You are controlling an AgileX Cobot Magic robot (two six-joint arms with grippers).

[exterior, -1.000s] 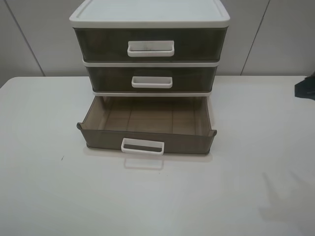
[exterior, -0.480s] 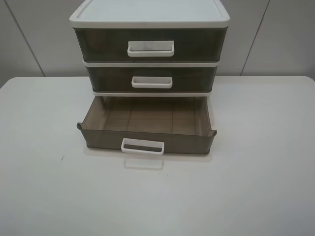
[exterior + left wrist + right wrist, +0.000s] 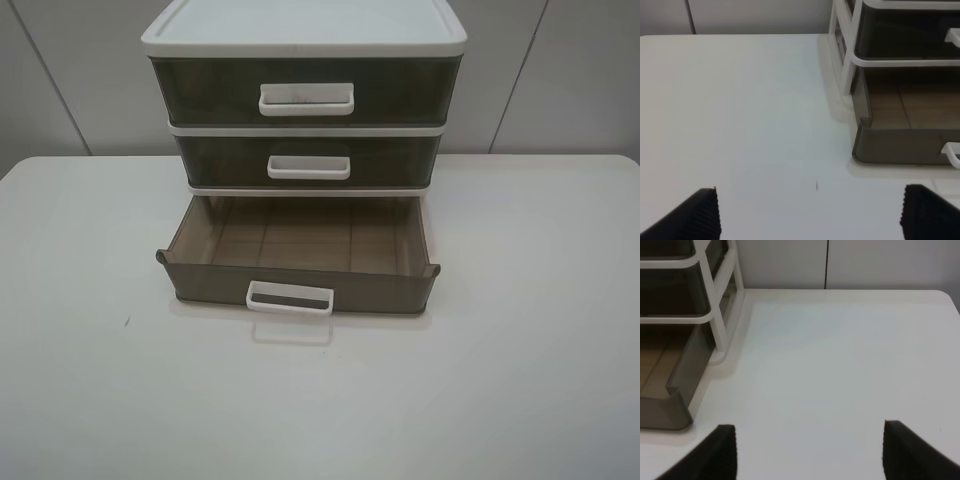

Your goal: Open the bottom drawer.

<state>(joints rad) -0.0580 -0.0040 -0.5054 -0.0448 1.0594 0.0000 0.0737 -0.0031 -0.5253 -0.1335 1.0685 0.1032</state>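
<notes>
The bottom drawer [image 3: 300, 262] of the white-framed unit [image 3: 303, 30] stands pulled out toward the front, empty inside, its small white loop handle [image 3: 290, 298] facing me. It also shows in the left wrist view [image 3: 900, 145] and the right wrist view [image 3: 670, 390]. The middle drawer [image 3: 305, 160] and top drawer [image 3: 305, 90] are shut. Neither arm shows in the exterior view. My left gripper [image 3: 810, 217] is open and empty over the table left of the unit. My right gripper [image 3: 807, 452] is open and empty over the table right of the unit.
The white table [image 3: 520, 380] carries only the drawer unit. A grey panelled wall [image 3: 570, 80] stands behind it. A tiny dark speck [image 3: 126, 322] lies on the table at the left.
A dark piece of the right arm at the right edge of the exterior view one second ago has left the view. The drawers have not moved.
</notes>
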